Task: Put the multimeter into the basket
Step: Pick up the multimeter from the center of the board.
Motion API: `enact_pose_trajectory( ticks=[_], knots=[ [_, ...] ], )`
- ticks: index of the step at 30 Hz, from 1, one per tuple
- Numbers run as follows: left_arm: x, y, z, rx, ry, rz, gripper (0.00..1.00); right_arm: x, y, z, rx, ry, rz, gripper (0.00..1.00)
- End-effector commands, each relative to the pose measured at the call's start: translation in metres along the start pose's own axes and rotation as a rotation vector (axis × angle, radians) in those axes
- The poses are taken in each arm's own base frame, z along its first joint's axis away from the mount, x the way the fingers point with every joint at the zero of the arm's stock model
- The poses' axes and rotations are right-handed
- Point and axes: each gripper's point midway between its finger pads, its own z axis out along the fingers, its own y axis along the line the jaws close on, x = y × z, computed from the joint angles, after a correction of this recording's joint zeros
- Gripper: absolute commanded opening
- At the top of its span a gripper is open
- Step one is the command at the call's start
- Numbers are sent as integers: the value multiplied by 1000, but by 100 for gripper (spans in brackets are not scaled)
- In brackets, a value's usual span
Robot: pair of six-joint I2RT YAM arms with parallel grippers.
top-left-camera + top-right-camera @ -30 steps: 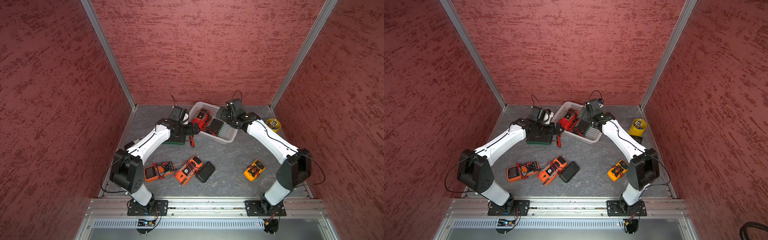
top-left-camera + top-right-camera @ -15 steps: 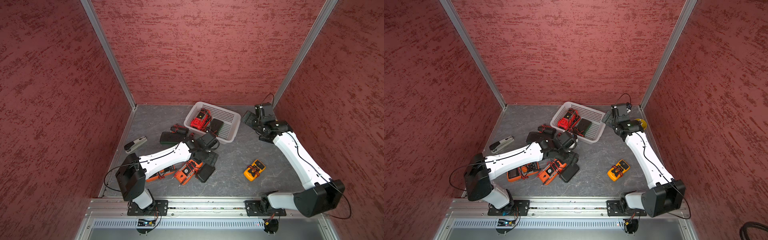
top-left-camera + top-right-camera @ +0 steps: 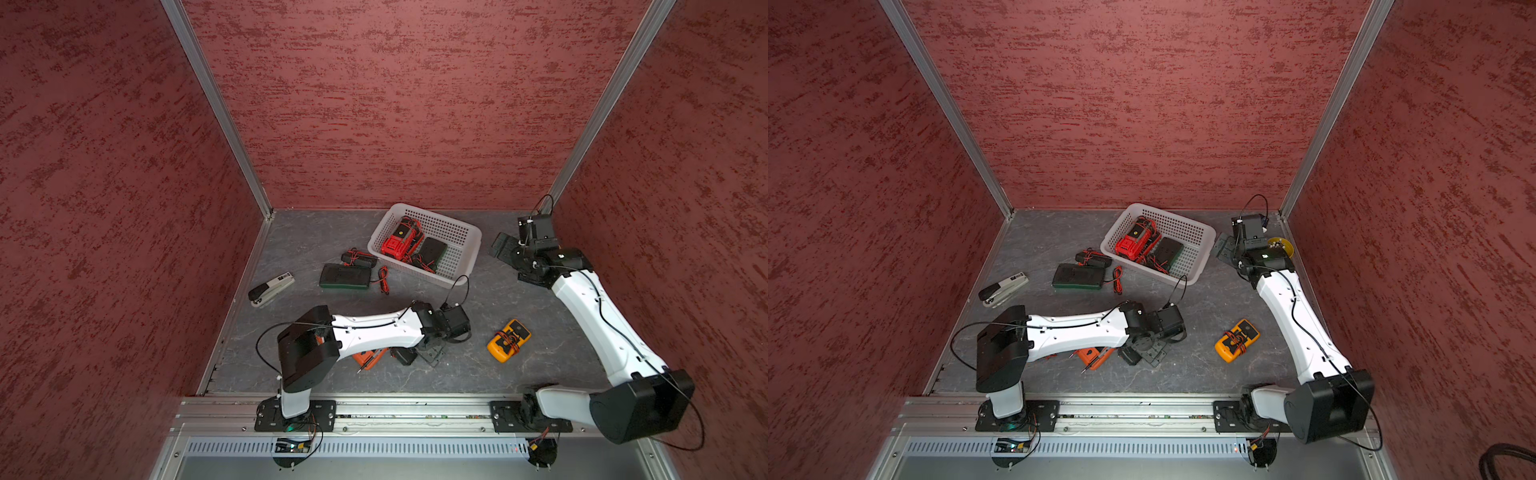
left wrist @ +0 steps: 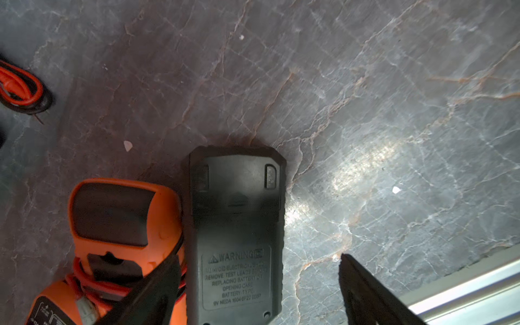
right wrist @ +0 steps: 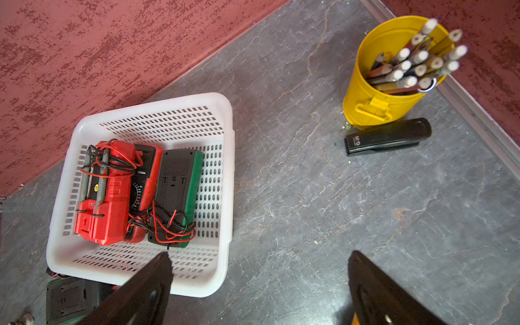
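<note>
Approach stage, no lift yet. Left gripper point(image 4: 259, 254) was down over the black meter point(image 4: 236, 225) with its jaws apart, straddling it across the width; nothing was clamped. One finger point(image 4: 157, 281) was still above the edge of the orange meter point(image 4: 121, 225) touching this meter on the left, near the seam, and the other stood clear over bare table point(image 4: 365, 112). The narrow seam probably dictated that placement. The black meter lay face down, warning label up, at the near centre of the table, well apart from the basket point(image 3: 465, 237) at far centre. The basket held two red meters point(image 5: 112, 194) and a green-edged meter point(image 5: 180, 191) side by side toward its left, so its right part was free for a drop. Right gripper point(image 5: 259, 253) hung open and empty just right of the basket, near the yellow cup point(image 5: 374, 92), apparently parked clear of the left arm's route. Risk noted: closing could drag the orange meter along.
</note>
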Motion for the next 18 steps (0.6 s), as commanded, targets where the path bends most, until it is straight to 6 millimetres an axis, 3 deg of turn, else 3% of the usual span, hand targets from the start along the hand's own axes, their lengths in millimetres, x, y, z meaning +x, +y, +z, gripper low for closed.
enact_pose_trajectory(
  ticks=[1, 9, 18],
  knots=[
    [3, 8, 4, -75, 12, -13, 91, 2, 1, -2, -39, 8, -11, 99],
    [12, 9, 20, -119, 45, -20, 89, 13, -3, 1, -56, 35, 1, 99],
    [23, -3, 30, -124, 81, 15, 85, 13, -5, -1, -67, 33, 9, 99]
  ],
)
